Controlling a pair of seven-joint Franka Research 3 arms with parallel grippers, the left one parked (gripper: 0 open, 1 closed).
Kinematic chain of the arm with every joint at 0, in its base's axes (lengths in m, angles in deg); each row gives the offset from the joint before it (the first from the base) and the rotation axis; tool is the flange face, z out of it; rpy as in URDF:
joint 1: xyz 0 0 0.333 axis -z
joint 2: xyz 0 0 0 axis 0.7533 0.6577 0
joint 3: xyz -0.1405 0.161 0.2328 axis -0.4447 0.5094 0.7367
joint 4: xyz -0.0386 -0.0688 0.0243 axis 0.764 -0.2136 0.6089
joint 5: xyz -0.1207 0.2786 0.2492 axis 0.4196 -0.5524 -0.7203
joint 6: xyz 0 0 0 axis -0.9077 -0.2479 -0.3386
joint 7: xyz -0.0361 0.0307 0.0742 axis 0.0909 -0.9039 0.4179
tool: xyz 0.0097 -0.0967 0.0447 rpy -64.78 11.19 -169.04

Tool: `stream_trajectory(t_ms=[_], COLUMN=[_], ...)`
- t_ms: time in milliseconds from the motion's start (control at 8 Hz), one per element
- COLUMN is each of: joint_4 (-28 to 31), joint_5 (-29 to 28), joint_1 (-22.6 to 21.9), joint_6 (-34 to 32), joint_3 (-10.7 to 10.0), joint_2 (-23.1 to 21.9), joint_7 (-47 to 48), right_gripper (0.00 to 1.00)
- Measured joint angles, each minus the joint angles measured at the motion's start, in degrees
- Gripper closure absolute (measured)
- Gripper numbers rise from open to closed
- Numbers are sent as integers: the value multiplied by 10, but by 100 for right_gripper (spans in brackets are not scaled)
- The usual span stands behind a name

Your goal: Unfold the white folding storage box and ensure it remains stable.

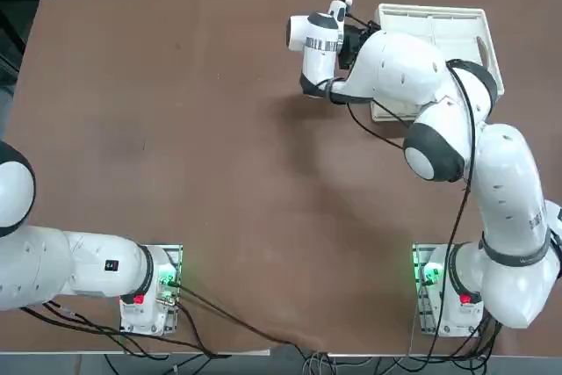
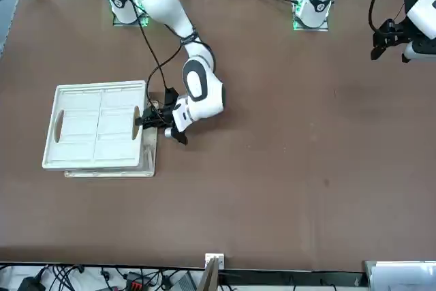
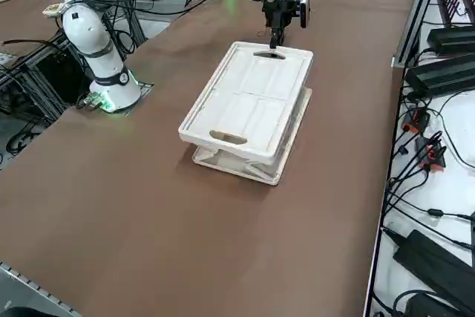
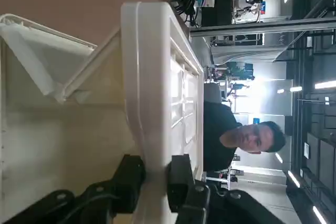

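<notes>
At right, the box (image 3: 249, 102) stretches lengthwise side to side, left rim (image 4: 149, 87) pinched by the right gripper (image 4: 156, 174).

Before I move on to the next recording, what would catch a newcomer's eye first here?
Probably the white folding storage box, its panel raised above its base on the brown table. Next, the right gripper, its fingers closed on the box's thick rim.

Likely robotics lab — arm (image 1: 502, 208), loose cables (image 2: 66, 274), metal framing (image 3: 421, 12)
</notes>
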Motion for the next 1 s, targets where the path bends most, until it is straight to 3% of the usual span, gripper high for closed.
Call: stream_trajectory(t_ms=[1000], joint_4=[0], joint_5=[64], joint_1=[-29], joint_6=[-70], joint_3=[0], joint_2=[11], joint_7=[1], right_gripper=[71])
